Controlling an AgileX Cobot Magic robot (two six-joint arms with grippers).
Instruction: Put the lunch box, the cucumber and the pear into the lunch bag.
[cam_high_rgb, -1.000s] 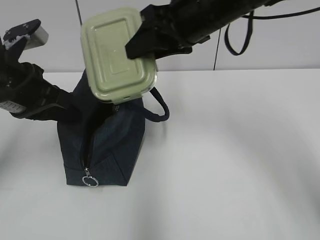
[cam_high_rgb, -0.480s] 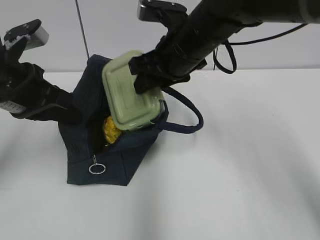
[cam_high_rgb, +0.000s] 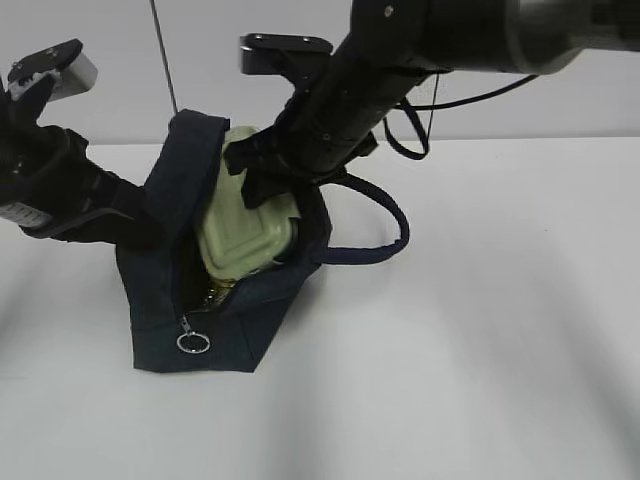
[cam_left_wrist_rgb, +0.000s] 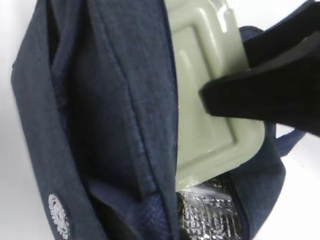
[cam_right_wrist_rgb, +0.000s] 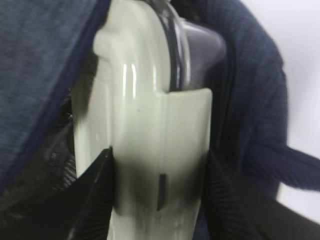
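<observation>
In the exterior view a plain white tabletop (cam_high_rgb: 480, 330) runs back to a pale grey wall (cam_high_rgb: 560, 110), with a thin dark cable hanging at about 11 o'clock. The boxy dark navy fabric lunch bag (cam_high_rgb: 165, 290) stands left of centre, its mouth gaping toward 12 o'clock, its metal ring pull (cam_high_rgb: 193, 342) at 6 o'clock and its loop handle (cam_high_rgb: 385, 235) lying out toward 3 o'clock. The rounded-rectangular lunch box with the pale sage-green ribbed lid (cam_high_rgb: 240, 235) sits partly inside the mouth, tilted, its long axis running from 11 o'clock down to 5 o'clock, lid facing the camera. The right gripper (cam_high_rgb: 262, 175) clamps the box's upper end. The left gripper (cam_high_rgb: 150, 225) is at the bag's 9 o'clock wall, its tips hidden against the cloth, closed tight. In the left wrist view the navy cloth (cam_left_wrist_rgb: 100, 115) fills the left half; the green lid (cam_left_wrist_rgb: 210, 110) slants from 12 o'clock toward 5 o'clock above the silver foil lining (cam_left_wrist_rgb: 210, 220), with a black finger (cam_left_wrist_rgb: 250, 95) across it. In the right wrist view the box (cam_right_wrist_rgb: 145, 125) stands on edge, long axis 12 to 6 o'clock, green lid leftward and clear base (cam_right_wrist_rgb: 197, 47) rightward, pinched between two black ribbed fingers (cam_right_wrist_rgb: 95, 200), navy fabric on both sides.
</observation>
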